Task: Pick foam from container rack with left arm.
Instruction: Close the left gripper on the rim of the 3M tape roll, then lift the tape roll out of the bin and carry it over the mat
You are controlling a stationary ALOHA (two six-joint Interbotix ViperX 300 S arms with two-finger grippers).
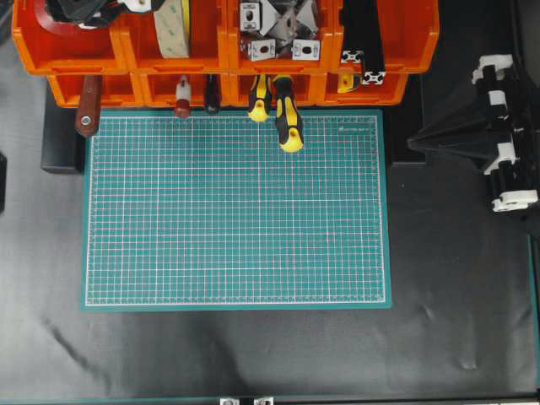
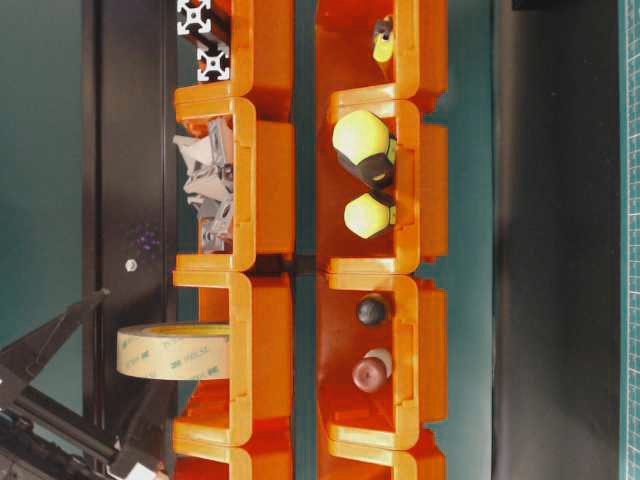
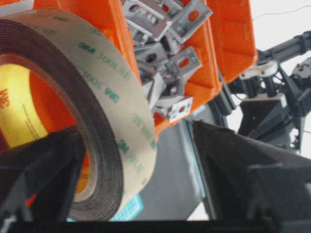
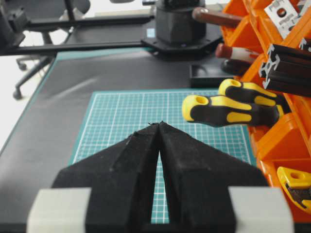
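Observation:
The foam (image 1: 173, 29) stands on edge in an upper bin of the orange container rack (image 1: 224, 42), second bin from the left. Close up, the foam (image 3: 97, 97) shows its dark grey face, tan band and yellow lining. My left gripper (image 3: 136, 131) is open and straddles it. The left finger (image 3: 39, 179) sits by the grey face, and the right finger (image 3: 243, 170) stands well clear of the band. From table level, one black finger (image 2: 60, 330) reaches beside the foam (image 2: 175, 350). My right gripper (image 4: 159, 124) is shut and empty above the table, parked at the right (image 1: 413, 143).
Metal brackets (image 1: 278, 29) fill the bin right of the foam and black profiles (image 1: 363, 42) the bin beyond. A red tape roll (image 1: 59, 21) lies in the left bin. Yellow-black screwdrivers (image 1: 288, 126) and a brown handle (image 1: 87, 114) stick out over the green mat (image 1: 236, 211).

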